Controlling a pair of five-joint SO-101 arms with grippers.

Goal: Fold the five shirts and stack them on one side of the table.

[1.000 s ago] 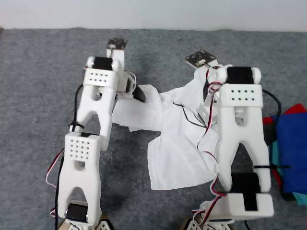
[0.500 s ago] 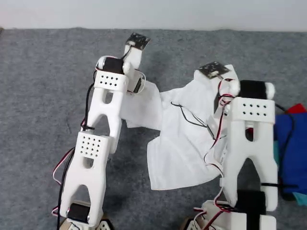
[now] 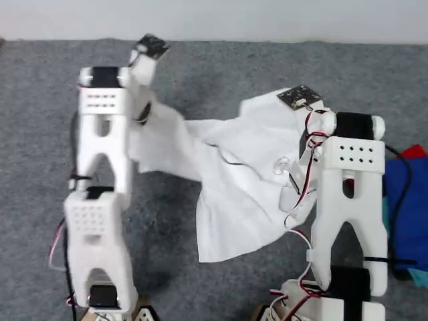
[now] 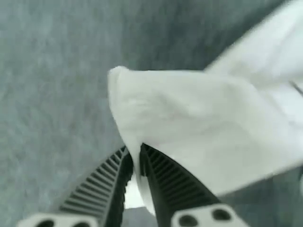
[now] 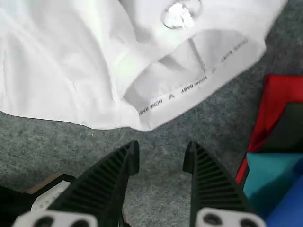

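Note:
A white shirt [image 3: 241, 180] lies crumpled and partly spread across the grey table between the two arms. My left gripper [image 4: 134, 156] is shut on an edge of the white shirt [image 4: 199, 123], holding it out toward the far left; in the high view that gripper [image 3: 142, 114] sits at the shirt's stretched corner. My right gripper [image 5: 160, 158] is open above the grey surface just beside the shirt's collar [image 5: 189, 80], with nothing between its fingers. Folded shirts in blue, red and teal [image 3: 404, 200] are stacked at the table's right edge.
The grey felt table [image 3: 40, 134] has free room at the far left and along the back. The stack of coloured shirts [image 5: 274, 142] lies close to my right arm [image 3: 348, 200]. Loose cables run over the right arm above the shirt.
My left arm has swung to the left and pulled the shirt's corner with it, stretching the cloth out. The right arm has barely moved over the last half second.

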